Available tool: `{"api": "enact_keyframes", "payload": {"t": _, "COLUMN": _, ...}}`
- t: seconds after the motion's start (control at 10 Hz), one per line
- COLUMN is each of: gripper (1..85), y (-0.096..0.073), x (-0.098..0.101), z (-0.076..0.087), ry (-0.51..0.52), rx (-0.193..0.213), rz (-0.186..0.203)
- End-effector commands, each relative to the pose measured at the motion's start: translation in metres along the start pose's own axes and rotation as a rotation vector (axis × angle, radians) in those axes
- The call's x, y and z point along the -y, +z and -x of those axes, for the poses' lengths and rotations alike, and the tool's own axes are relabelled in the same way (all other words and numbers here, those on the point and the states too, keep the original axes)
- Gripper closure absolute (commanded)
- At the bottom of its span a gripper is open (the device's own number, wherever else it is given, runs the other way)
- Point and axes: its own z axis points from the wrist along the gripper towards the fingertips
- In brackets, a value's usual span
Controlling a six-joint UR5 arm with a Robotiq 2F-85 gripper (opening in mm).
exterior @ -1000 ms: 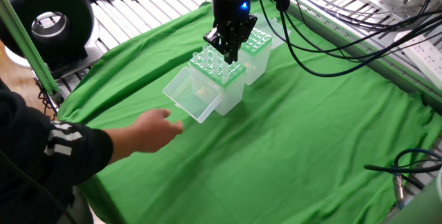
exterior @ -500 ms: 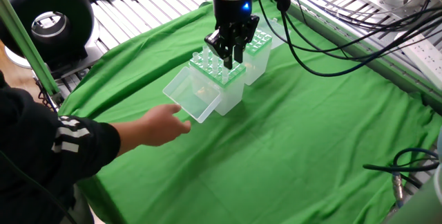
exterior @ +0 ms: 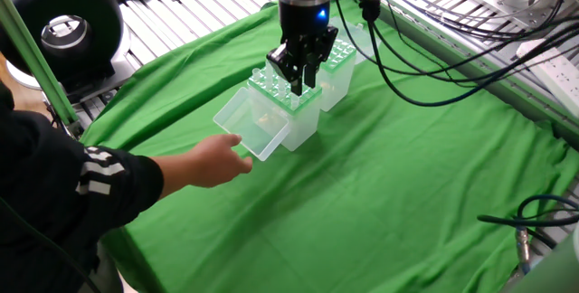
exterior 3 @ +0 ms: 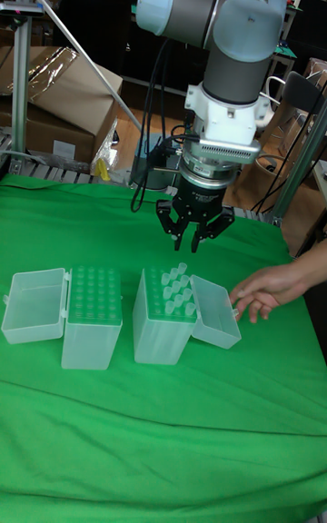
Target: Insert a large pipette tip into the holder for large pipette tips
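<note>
the task looks barely begun: the tool point(exterior 3: 193, 241) hovers over the box bristling with clear tips point(exterior 3: 169, 314), its fingers a narrow way apart, and whether they pinch a large pipette tip cannot be told; none shows clearly between them. no single tip stands out as picked; the tips point(exterior 3: 177, 285) sit upright in that box just below the fingers. the holder for large pipette tips point(exterior 3: 94, 316), with its green grid top and lid swung open, stands just beside on the green cloth over the bench point(exterior: 389, 193), and its holes look unfilled. left to do, by my reading: grasp, lift, carry across, insert. a person's hand point(exterior: 220, 161) reaches close to the open lid of the tip box point(exterior: 251, 124), near the tool's path.
</note>
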Motion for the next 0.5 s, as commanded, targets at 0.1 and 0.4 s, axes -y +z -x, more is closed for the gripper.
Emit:
{"api": "enact_keyframes", "payload": {"t": 0.1, "gripper": 53.0, "y": 0.017, "x": -0.004, "z": 0.005, "ry": 0.005, "rx": 0.027, "rz": 0.011}}
{"api": "enact_keyframes", "payload": {"t": 0.4, "gripper": 53.0, "y": 0.029, "x": -0.001, "z": 0.007, "ry": 0.007, "rx": 0.041, "rz": 0.006}}
